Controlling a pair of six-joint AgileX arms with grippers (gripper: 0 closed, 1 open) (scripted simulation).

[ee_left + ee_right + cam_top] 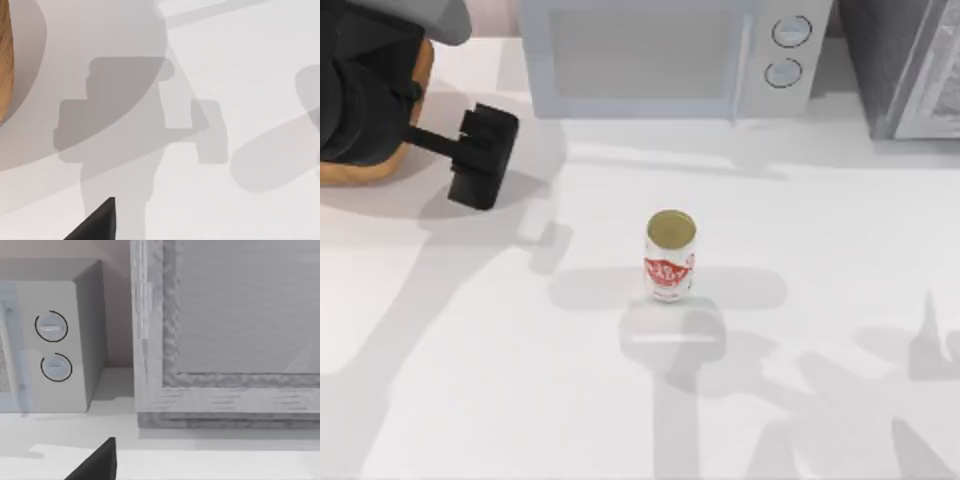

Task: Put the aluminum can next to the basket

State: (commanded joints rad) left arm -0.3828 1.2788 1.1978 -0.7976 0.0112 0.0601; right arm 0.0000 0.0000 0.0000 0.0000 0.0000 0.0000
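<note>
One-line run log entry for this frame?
can: aluminum can upright, mid-table, ungripped | basket: far left, behind left arm | left gripper: beside basket, away from can | placed: no

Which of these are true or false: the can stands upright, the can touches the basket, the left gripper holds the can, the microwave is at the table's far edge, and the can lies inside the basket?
1. The can stands upright. True.
2. The can touches the basket. False: it stands mid-table, well apart from the basket at the far left.
3. The left gripper holds the can. False: it hangs beside the basket, away from the can.
4. The microwave is at the table's far edge. True.
5. The can lies inside the basket. False: it rests on the table.
</note>
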